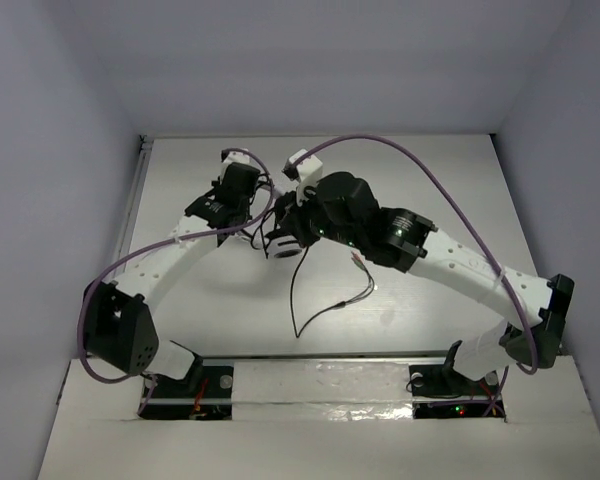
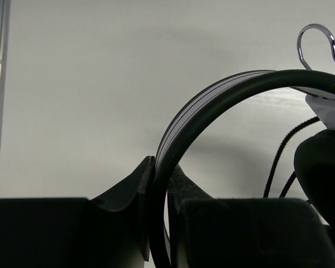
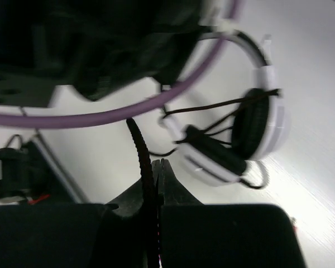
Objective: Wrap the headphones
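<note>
To wrap well, the right hand [image 3: 154,187] should lead the cable [image 3: 140,151] around the earcups [image 3: 257,125] with light tension — no jerks. It is pressed together, pinching the cable. The left hand [image 2: 159,192] is clamped on the headband [image 2: 212,100], holding the headphones [image 1: 285,240] above the desk [image 1: 420,190].

White headphones [image 3: 265,120] – black earcup rings, black braided cable [image 3: 140,151], purple robot cable [image 3: 100,116]
</note>
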Available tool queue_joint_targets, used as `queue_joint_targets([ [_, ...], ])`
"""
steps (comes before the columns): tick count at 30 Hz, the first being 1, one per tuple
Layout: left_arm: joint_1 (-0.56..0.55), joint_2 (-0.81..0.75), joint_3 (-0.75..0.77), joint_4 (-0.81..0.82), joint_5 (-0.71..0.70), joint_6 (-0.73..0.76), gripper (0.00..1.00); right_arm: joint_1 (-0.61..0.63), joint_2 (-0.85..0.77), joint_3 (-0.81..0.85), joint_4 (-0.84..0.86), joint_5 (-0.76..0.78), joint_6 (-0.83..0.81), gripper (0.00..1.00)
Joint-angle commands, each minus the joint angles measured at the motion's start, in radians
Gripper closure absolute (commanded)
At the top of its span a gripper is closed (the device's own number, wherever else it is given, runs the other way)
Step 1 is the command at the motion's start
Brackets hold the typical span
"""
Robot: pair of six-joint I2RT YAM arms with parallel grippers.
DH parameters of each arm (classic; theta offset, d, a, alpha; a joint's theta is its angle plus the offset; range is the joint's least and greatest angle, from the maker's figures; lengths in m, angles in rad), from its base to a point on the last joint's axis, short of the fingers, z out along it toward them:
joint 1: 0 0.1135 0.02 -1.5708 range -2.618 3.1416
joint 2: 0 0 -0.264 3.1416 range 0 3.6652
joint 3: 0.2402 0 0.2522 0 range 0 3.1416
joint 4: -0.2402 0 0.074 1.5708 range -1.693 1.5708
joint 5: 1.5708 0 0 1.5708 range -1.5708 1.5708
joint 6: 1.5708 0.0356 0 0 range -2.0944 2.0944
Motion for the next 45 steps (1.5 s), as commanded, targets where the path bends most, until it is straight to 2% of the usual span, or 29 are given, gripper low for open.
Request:
queue_joint_targets([
  [1,-0.003,-0.120,-0.044,0.036,0.064,-0.003,1.00,-0.073,0.021,0.054,-0.110,0.128,-0.080,1.00],
  [5,-0.023,-0.163,-0.122,0.053,0.113,-0.003,1.00,-0.118,0.047,0.108,-0.128,0.140,-0.109,1.00],
  [10,-0.023,-0.207,-0.142,0.085,0.322,0.046,1.00,-0.187,0.086,0.123,-0.117,0.171,-0.123,1.00],
  [15,-0.045,-0.206,-0.139,0.078,0.411,0.074,1.00,-0.259,0.116,0.109,-0.093,0.171,-0.135,1.00],
  [21,-0.045,-0.243,-0.137,0.101,0.555,0.101,1.00,-0.361,0.094,0.013,-0.042,0.188,-0.112,1.00],
  [29,0.055,-0.241,-0.053,0.145,0.785,0.063,1.00,-0.371,0.021,-0.176,0.068,0.174,0.006,1.00],
  [33,0.113,-0.238,-0.013,0.168,0.909,0.032,1.00,-0.371,-0.031,-0.268,0.156,0.094,0.095,1.00],
  [39,0.151,-0.252,0.028,0.210,1.060,-0.021,1.00,-0.380,-0.052,-0.365,0.309,-0.064,0.115,0.88],
  [42,0.164,-0.256,0.053,0.236,1.104,-0.062,1.00,-0.380,-0.045,-0.407,0.402,-0.154,0.150,0.86],
  [44,0.164,-0.255,0.080,0.240,1.104,-0.075,1.00,-0.380,-0.043,-0.432,0.482,-0.217,0.176,0.80],
  [45,0.164,-0.252,0.102,0.217,0.995,-0.067,1.00,-0.380,-0.043,-0.435,0.492,-0.227,0.179,0.80],
])
